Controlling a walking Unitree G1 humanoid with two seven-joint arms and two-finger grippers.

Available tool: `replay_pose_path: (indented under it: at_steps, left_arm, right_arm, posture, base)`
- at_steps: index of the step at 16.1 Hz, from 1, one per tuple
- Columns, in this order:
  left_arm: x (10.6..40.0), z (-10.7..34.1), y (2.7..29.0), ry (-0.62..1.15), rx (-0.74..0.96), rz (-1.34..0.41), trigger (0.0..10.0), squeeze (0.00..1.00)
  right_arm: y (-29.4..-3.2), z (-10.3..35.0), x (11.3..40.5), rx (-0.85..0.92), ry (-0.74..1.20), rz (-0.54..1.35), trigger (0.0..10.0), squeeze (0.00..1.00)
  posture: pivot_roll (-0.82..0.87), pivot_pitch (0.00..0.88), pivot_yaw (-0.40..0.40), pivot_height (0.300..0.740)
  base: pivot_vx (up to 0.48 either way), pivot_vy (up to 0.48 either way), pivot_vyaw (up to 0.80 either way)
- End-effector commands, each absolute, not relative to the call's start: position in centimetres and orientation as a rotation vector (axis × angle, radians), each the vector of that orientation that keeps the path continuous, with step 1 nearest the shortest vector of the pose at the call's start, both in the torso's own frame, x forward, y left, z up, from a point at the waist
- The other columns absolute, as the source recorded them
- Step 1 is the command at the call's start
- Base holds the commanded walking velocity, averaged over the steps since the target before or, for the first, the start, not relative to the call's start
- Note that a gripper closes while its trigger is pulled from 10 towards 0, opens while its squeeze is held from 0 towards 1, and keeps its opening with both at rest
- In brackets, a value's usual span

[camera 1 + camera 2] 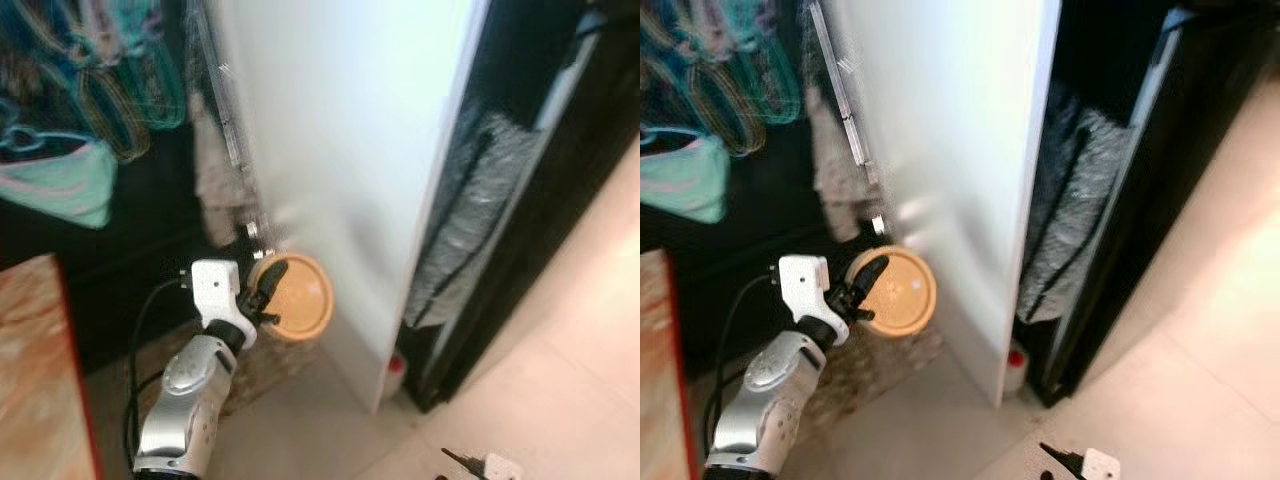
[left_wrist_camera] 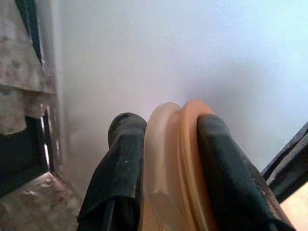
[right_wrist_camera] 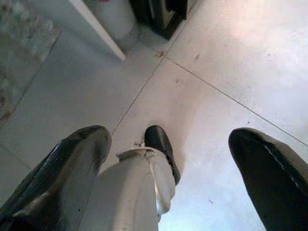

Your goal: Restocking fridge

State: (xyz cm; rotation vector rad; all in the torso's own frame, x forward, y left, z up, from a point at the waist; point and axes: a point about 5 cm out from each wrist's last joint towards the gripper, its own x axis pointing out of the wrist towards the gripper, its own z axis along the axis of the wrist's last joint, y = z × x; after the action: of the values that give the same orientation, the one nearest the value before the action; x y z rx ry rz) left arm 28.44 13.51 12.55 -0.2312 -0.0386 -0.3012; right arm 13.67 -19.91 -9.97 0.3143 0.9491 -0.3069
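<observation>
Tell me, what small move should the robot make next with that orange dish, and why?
Probably ease the left hand back from the white fridge door. It is shut on the orange dish, held on edge close to the door's closed face, so it likely needs room first. The right hand hangs open over the floor.

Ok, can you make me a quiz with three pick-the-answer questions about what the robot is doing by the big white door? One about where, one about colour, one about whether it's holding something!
1. Where is the round container?
A. Lying on the floor tiles
B. Held up against the white door
C. Hanging among the clothes

2. What colour is the container?
A. Orange
B. Green
C. Blue

3. What is the left gripper doing?
A. Hanging open with nothing in it
B. Pulling a handle
C. Clamped on the container, one finger on each side

Answers: 1 B, the eye views show it raised in front of the door. 2 A, it looks orange in every view. 3 C, the left wrist view shows the black fingers pressing both faces.
</observation>
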Motion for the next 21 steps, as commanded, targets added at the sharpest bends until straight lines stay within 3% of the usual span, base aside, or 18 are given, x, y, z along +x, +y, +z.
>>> replay_pose_path:
  at_steps: [1, 8, 10, 14, 18, 21]
  left_arm:
    - [28.5, 12.3, 14.0, -0.033, -0.206, -0.288, 10.0, 0.0]
    - [28.9, 10.3, 15.1, 0.033, -0.178, -0.259, 10.0, 0.0]
    - [29.1, 7.1, 17.4, 0.172, -0.091, -0.139, 10.0, 0.0]
    - [29.3, 1.5, 19.3, 0.456, -0.019, -0.036, 10.0, 0.0]
    - [25.8, -3.3, 19.4, 0.727, -0.042, -0.019, 10.0, 0.0]
    - [23.2, -5.4, 19.6, 0.831, -0.068, 0.034, 10.0, 0.0]
  right_arm:
    - [-19.6, -10.3, 13.0, 0.334, 0.97, -0.324, 10.0, 0.0]
    - [-19.4, -10.3, 13.1, 0.351, 0.963, -0.345, 10.0, 0.0]
    - [-19.3, -10.2, 13.2, 0.358, 0.951, -0.353, 10.0, 0.0]
    - [-19.0, -10.2, 13.5, 0.364, 0.944, -0.355, 10.0, 0.0]
    - [-18.9, -10.1, 13.7, 0.372, 0.934, -0.371, 10.0, 0.0]
    - [-19.2, -10.1, 13.6, 0.37, 0.93, -0.389, 10.0, 0.0]
  posture:
    - [0.1, 0.024, 0.086, 0.74]
    - [0.08, 0.036, 0.105, 0.74]
    - [0.08, 0.038, 0.113, 0.74]
    - [0.07, 0.037, 0.117, 0.74]
    - [0.05, 0.034, 0.122, 0.74]
    - [0.03, 0.035, 0.115, 0.74]
  base:
    - [0.0, 0.0, -0.72]
    - [0.0, 0.0, -0.72]
    - [0.0, 0.0, 0.0]
    - [0.0, 0.0, 0.0]
    - [0.0, 0.0, 0.0]
    - [0.0, 0.0, 0.0]
